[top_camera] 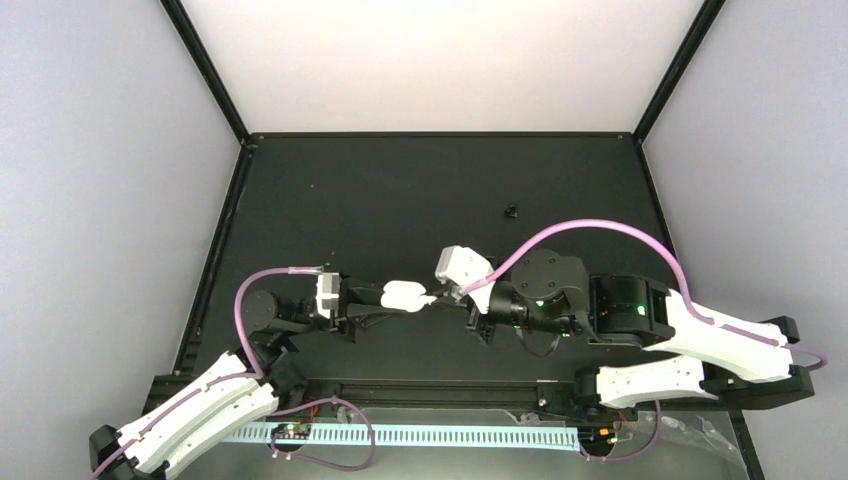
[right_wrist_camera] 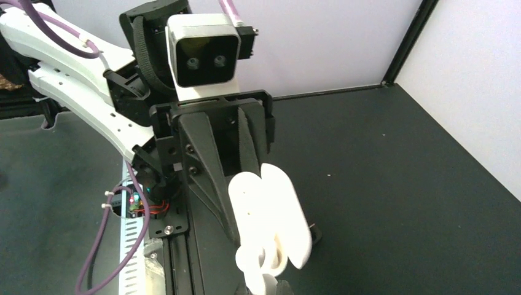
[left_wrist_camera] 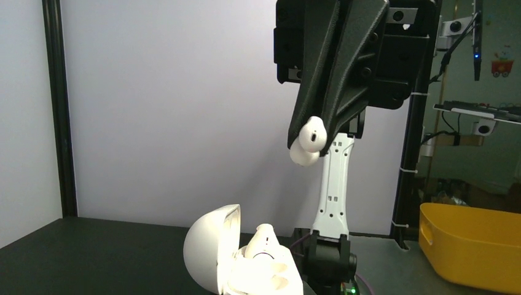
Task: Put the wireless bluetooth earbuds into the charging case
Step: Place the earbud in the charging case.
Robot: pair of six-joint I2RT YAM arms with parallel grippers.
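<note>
The left fingers (right_wrist_camera: pixel 206 166) pinch the open case (left_wrist_camera: pixel 212 246), with one earbud (left_wrist_camera: pixel 264 238) already sitting in it. Above and just beyond, the right fingers (left_wrist_camera: pixel 335 74) pinch the second earbud (left_wrist_camera: pixel 309 140). The next move, as I judge it, is to lower it, aligned, into the free socket.

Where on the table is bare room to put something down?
Bare: the far-left table, between back wall and left gripper; also right of the small black bit. Crowded: the middle, where the right gripper meets the charging case.

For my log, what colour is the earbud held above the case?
White earbud, clearest in the left wrist view.
</note>
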